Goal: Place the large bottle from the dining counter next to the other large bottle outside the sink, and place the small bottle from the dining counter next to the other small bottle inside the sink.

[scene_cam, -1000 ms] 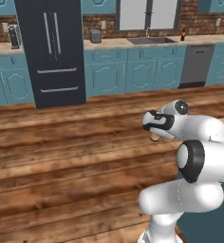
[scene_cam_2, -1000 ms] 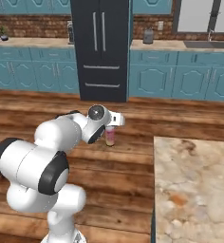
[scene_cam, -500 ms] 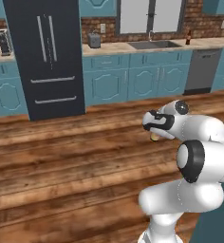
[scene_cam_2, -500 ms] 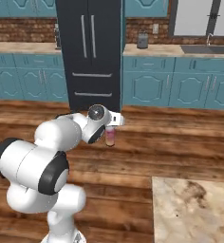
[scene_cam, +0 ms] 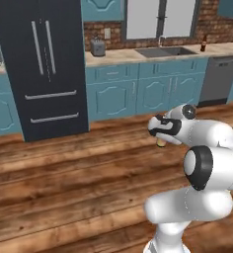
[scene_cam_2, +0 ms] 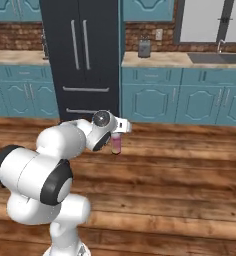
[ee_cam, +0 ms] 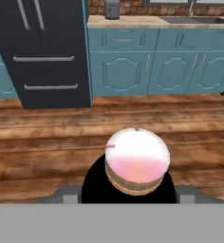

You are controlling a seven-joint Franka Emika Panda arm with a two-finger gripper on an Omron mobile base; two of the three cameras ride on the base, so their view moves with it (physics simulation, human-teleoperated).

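Note:
My gripper (scene_cam_2: 117, 136) is shut on the large bottle (scene_cam_2: 116, 145), which hangs upright below the hand over the wooden floor, its body fading pink to yellow. From the left base view the bottle's (scene_cam: 161, 143) lower end shows under the hand. The hand view looks along the bottle (ee_cam: 137, 161) from one end. The sink (scene_cam: 165, 51) lies in the far wall counter, also seen as the sink (scene_cam_2: 217, 58) at the right. The other large bottle (scene_cam: 204, 43), dark with a red label, stands on that counter right of the sink. The small bottle and the dining counter are out of view.
A tall dark fridge (scene_cam: 44, 69) stands at the left of the wall. Teal cabinets (scene_cam: 138, 89) run under the far counter, with a grey dishwasher (scene_cam: 214, 79) at the right. A grey appliance (scene_cam: 97, 47) sits on the counter left of the sink. Open wooden floor (scene_cam: 64, 178) lies ahead.
The whole picture has shifted: the base has driven toward the wall cabinets, and the stone counter has slid out of the right base view. The arm's pose and its hold on the bottle are unchanged.

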